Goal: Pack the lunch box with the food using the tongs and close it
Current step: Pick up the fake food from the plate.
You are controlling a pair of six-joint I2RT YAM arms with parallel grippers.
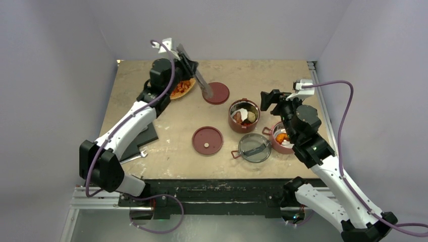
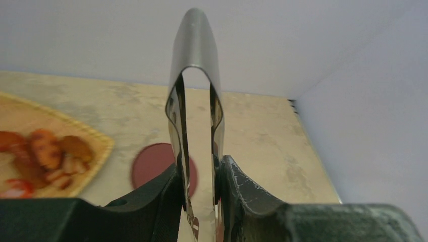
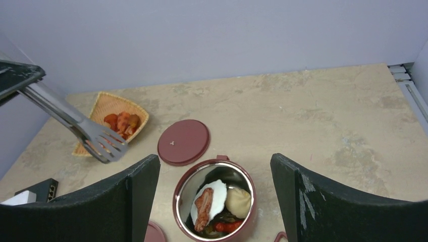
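Left fingers [image 2: 151, 204] on tongs [image 2: 195, 43], tips down

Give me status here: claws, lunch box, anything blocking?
Left claw shut on long silvery metal tongs, tips look empty. Right claw open near round dark-red steel-lined bowl, food inside, uncovered. Nothing blocking that bowl.

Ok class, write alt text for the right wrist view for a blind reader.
An open red bowl of food sits between the right gripper's spread fingers. Beyond lie a flat red lid and a tray of orange pieces; tongs reach in from the left edge.
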